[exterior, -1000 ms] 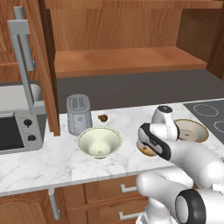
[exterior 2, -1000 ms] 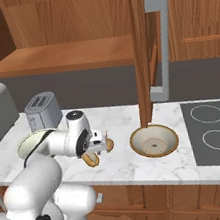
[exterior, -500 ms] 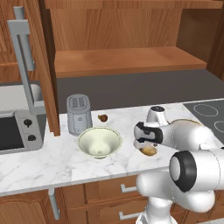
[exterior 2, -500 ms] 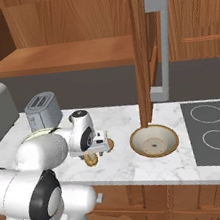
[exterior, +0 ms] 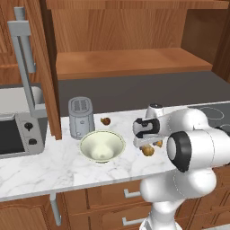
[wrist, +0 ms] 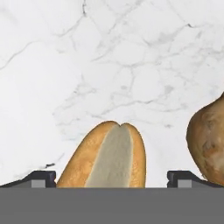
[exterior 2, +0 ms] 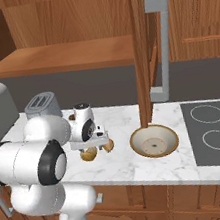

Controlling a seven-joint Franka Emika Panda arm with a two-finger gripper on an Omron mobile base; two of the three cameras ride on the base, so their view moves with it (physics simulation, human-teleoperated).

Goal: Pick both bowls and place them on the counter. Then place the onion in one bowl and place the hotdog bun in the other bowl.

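Over the counter [wrist: 65,65], gripper [wrist: 111,180] wide open astride hotdog bun [wrist: 107,155], seemingly untouched.

Glossy grey-veined marble counter [wrist: 131,65] (wooden drawers [exterior: 108,204] below), matt crusty hotdog bun [wrist: 107,155], brushed-metal toaster [exterior: 81,117].

Both bowls are set on the tabletop [exterior: 54,166]: the deeper bowl [exterior: 102,146] toward the front edge, before the toaster [exterior: 81,117], the shallower bowl [exterior 2: 154,141] beside the cooktop [exterior 2: 214,132]. Between the bowls, under the claw [exterior: 146,143], the hotdog bun [wrist: 107,155] and the onion [wrist: 209,140] are laid side by side. A small lump [exterior: 105,121] is placed near the back edge, beside the toaster.
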